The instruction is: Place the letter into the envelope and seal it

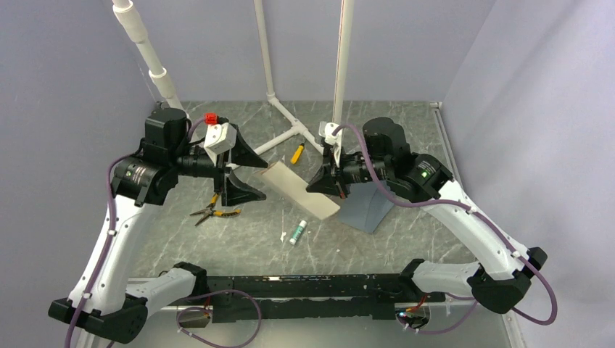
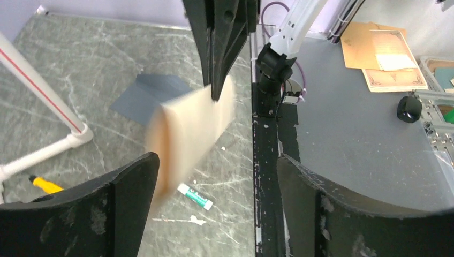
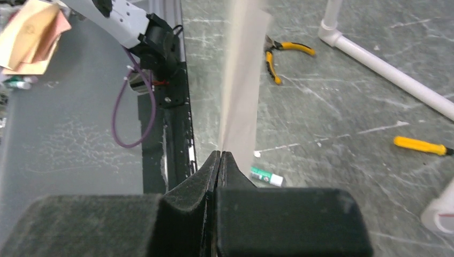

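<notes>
The envelope lies on the table at right, under the right arm. Just left of it the letter hangs in the air, long axis far-left to near-right — right gripper clenched on the middle of its right long edge, left gripper spread wide at the far-left end, grasping nothing.

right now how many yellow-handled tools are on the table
2. The pliers lie left of centre on the table. A small yellow-handled tool lies further back, beside the white pipe. Others may be hidden from view.
</notes>
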`<state>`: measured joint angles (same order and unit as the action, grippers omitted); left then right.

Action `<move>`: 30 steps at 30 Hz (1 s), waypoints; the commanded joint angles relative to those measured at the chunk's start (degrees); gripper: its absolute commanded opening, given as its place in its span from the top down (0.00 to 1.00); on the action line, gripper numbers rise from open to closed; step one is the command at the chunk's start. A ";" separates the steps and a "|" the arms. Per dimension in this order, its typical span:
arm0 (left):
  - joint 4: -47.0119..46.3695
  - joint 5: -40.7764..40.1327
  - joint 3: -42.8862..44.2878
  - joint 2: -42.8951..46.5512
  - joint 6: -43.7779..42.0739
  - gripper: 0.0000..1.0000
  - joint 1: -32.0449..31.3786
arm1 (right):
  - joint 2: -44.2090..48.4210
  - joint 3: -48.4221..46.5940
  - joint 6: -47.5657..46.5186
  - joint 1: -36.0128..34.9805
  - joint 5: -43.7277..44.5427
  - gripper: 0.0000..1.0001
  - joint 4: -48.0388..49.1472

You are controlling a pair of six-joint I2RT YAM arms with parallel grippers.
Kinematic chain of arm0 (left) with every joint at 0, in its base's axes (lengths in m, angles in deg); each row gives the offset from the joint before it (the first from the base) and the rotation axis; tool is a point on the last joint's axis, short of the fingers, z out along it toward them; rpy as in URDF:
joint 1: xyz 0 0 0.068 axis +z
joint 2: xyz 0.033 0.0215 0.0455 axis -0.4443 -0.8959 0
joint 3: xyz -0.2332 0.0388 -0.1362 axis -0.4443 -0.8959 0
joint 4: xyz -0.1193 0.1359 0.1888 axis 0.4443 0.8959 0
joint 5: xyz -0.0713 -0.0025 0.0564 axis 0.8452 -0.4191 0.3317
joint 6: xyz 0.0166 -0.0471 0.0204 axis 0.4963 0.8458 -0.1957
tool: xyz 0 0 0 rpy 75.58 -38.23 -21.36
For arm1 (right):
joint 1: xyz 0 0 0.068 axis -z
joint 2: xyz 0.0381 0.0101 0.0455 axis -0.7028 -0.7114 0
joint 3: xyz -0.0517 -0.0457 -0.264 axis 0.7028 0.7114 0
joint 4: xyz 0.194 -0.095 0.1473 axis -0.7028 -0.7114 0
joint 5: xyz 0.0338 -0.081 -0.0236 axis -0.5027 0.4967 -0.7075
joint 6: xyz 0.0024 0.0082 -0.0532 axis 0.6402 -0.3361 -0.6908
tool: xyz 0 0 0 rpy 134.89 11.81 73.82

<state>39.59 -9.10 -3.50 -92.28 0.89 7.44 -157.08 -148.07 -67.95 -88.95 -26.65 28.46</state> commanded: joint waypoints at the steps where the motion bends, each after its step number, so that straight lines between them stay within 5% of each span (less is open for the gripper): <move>1: 3.98 -5.13 1.15 1.59 -0.03 0.11 -0.13 | 2.97 -0.79 -5.11 -0.18 5.66 1.00 -3.25; 10: -27.14 0.64 -7.34 0.32 25.78 0.08 -0.13 | 1.62 -1.88 -7.07 -0.18 2.92 1.00 -2.93; 16: -25.22 1.97 -6.30 -4.41 27.02 0.13 -1.88 | -0.16 -2.77 -7.58 -0.16 2.41 1.00 -2.04; 30: -17.63 1.89 -7.10 -6.99 19.20 0.82 -7.13 | -3.01 -4.85 -6.84 -0.18 -0.11 1.00 -4.47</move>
<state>21.39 -9.19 -10.52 -99.49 21.76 0.44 -159.62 -149.67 -74.25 -88.95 -23.57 23.91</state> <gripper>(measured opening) 0.269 0.010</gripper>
